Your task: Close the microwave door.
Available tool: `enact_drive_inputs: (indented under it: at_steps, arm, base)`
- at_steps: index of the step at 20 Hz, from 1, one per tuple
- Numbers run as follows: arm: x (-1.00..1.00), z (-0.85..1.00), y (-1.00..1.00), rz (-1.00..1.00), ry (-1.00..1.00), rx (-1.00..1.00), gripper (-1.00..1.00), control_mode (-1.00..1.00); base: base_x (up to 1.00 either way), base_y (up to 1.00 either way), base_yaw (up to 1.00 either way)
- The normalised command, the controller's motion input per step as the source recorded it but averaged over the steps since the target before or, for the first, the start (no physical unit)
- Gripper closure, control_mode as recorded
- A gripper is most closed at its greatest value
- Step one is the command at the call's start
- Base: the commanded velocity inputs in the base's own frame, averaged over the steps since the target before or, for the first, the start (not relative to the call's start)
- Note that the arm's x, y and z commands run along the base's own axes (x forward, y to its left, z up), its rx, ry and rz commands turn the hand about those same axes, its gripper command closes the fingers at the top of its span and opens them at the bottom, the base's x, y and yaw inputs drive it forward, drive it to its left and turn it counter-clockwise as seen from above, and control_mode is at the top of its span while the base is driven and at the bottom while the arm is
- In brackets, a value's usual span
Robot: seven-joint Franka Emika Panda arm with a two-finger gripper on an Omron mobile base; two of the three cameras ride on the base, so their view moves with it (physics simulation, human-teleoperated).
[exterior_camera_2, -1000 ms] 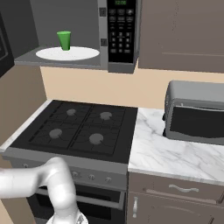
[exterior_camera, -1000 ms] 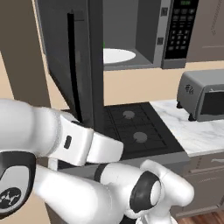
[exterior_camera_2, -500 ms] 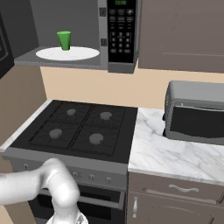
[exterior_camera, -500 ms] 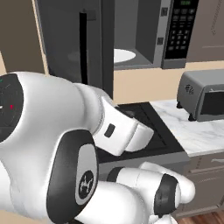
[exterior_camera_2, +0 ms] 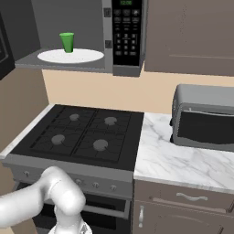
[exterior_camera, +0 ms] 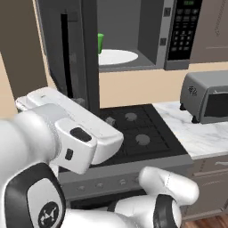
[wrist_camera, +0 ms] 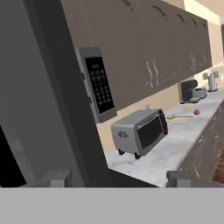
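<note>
Left base view: I see the door (exterior_camera: 73,53) swung wide open, standing edge-on at the left side of the microwave (exterior_camera: 133,33), its long axis vertical and its thin black handle (exterior_camera: 66,58) running up and down. My arm reaches up in front of the door's lower edge. Inside, a green cup (exterior_camera: 100,43) sits on the white plate (exterior_camera: 116,57).

Right base view: the cavity gapes open above the stove (exterior_camera_2: 77,137); the toaster oven (exterior_camera_2: 204,119) sits on the counter's right part.

Hand view: the door (wrist_camera: 48,96) looms just ahead and left of my 2 fingertips (wrist_camera: 54,178), which stand well apart with nothing between them. I judge the push must go rightward, toward the keypad (wrist_camera: 99,85).
</note>
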Motion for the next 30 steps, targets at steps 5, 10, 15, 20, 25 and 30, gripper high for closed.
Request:
enact_drive_inputs:
  at_steps: [5, 10, 15, 20, 25, 30]
  arm:
    - [-0.41, -0.07, 0.48, 0.00, -0.25, -0.17, -1.00, -1.00]
    - [-0.27, -0.01, -0.01, 0.02, -0.18, -0.03, -1.00, -1.00]
    - [0.19, -0.04, 0.07, 0.11, -0.05, -0.06, -1.00, -1.00]
    - [1.00, -0.55, 0.13, 0.09, 0.01, -0.13, -1.00, -1.00]
    - [0.78, -0.38, 0.25, 0.02, 0.07, -0.17, -1.00, -1.00]
    - [0.34, 0.02, -0.34, 0.00, 0.23, -0.15, -1.00, -1.00]
  base:
    - [0.00, 0.00, 0.00]
    - [0.00, 0.00, 0.00]
    - [0.00, 0.00, 0.00]
    - [0.00, 0.00, 0.00]
    - [0.00, 0.00, 0.00]
    - [0.00, 0.00, 0.00]
